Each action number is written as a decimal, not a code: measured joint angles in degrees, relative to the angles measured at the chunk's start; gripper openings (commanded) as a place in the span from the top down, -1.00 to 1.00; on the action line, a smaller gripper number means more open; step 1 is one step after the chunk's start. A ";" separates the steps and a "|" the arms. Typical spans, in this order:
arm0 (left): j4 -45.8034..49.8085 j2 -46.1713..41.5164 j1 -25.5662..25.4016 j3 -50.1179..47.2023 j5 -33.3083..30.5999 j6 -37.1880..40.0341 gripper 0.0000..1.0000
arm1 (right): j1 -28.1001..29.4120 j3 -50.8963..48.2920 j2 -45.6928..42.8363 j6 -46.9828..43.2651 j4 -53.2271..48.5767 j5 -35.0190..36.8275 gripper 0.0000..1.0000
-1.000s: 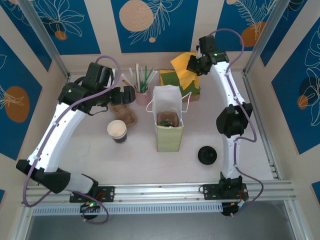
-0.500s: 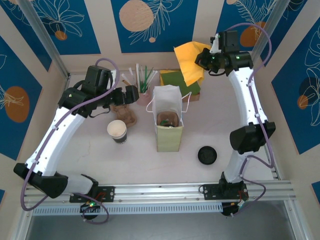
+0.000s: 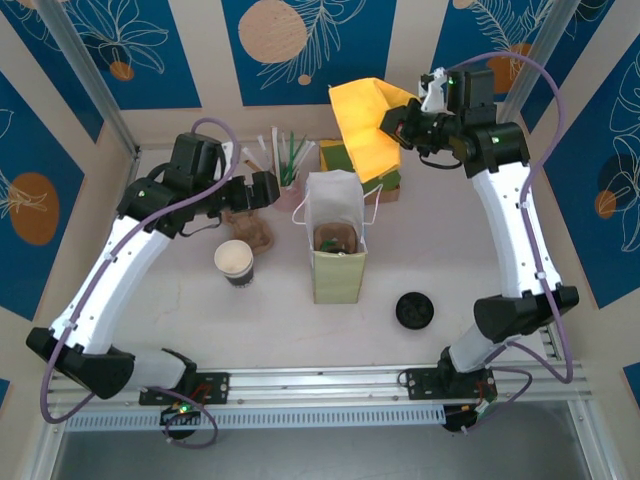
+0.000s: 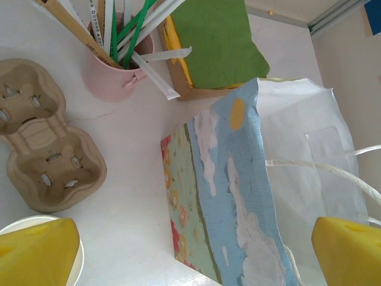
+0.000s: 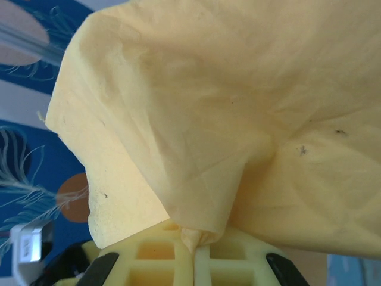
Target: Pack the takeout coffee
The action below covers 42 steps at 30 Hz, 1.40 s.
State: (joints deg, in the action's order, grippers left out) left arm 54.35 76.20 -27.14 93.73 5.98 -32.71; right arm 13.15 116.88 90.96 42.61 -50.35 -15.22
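My right hand [image 3: 393,122] pinches the yellow napkin [image 3: 360,120]; I'd carry it squarely above the mouth of the paper bag [image 3: 338,275] before releasing.

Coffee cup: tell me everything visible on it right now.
The coffee cup is small white paper with a dark band round its lower part, pale inside. It stands upright, lidless, on the table, left of the paper bag and beside the cardboard carrier. Its black lid lies apart, right of the bag.

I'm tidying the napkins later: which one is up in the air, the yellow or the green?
The yellow napkin: it hangs pinched in the shut right pincer, raised at the back. The green napkin lies flat, untouched.
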 measured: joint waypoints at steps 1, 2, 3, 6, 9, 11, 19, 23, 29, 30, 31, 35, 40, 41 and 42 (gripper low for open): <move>0.11 -0.22 0.00 0.00 -0.02 0.00 -1.00 | 0.50 -0.55 -0.72 0.72 0.33 -0.35 1.00; 0.28 -0.52 0.00 0.00 -0.02 0.02 -1.00 | 1.05 -1.03 -1.38 1.44 0.61 -0.70 1.00; 0.55 -0.85 0.00 0.00 -0.04 0.02 -1.00 | 1.55 -1.51 -1.97 2.12 0.98 -1.05 1.00; 1.36 -1.99 0.00 0.00 -0.50 0.04 -1.00 | 3.04 -2.91 -3.06 4.09 2.05 -1.86 1.00; 2.43 -3.23 0.00 0.00 -1.09 0.04 -1.00 | 4.94 -4.46 -3.65 5.73 2.86 -1.92 1.00; 3.08 -4.00 0.00 0.00 -1.42 0.07 -1.00 | 6.29 -5.95 -4.11 6.73 3.45 -1.57 1.00; 3.82 -5.99 0.00 0.00 -1.57 0.22 -1.00 | 12.72 -11.61 -6.82 10.23 4.96 1.60 1.00; 4.24 -6.01 0.00 0.00 -1.53 1.16 -1.00 | 15.34 -14.05 -8.59 12.09 5.73 4.63 1.00; 5.66 -6.01 0.00 0.66 -1.51 3.10 -1.00 | 17.88 -18.64 -10.91 14.56 6.43 7.80 1.00; 5.88 -6.01 0.00 0.70 -1.49 3.54 -1.00 | 18.40 -20.00 -11.37 14.99 7.74 8.28 1.00; 6.12 -6.01 0.00 0.70 -1.49 3.98 -1.00 | 18.73 -21.31 -11.80 15.58 8.17 8.72 1.00; 6.64 -6.01 0.00 0.70 -1.31 5.27 -1.00 | 20.50 -24.96 -12.24 16.96 8.17 9.94 1.00; 6.67 -6.01 0.00 0.70 -1.05 6.29 -1.00 | 21.57 -26.69 -12.04 17.79 9.05 10.32 1.00; 6.67 -6.01 0.00 0.70 -1.05 6.29 -1.00 | 21.57 -26.73 -11.87 17.92 9.11 10.29 1.00; 6.69 -6.01 0.00 0.70 -1.05 6.29 -1.00 | 21.55 -26.73 -11.65 17.97 9.27 10.25 1.00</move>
State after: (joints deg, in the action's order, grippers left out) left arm 61.04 70.19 -27.14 94.43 4.93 -26.41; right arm 34.70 90.15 79.31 60.58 -41.08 -4.97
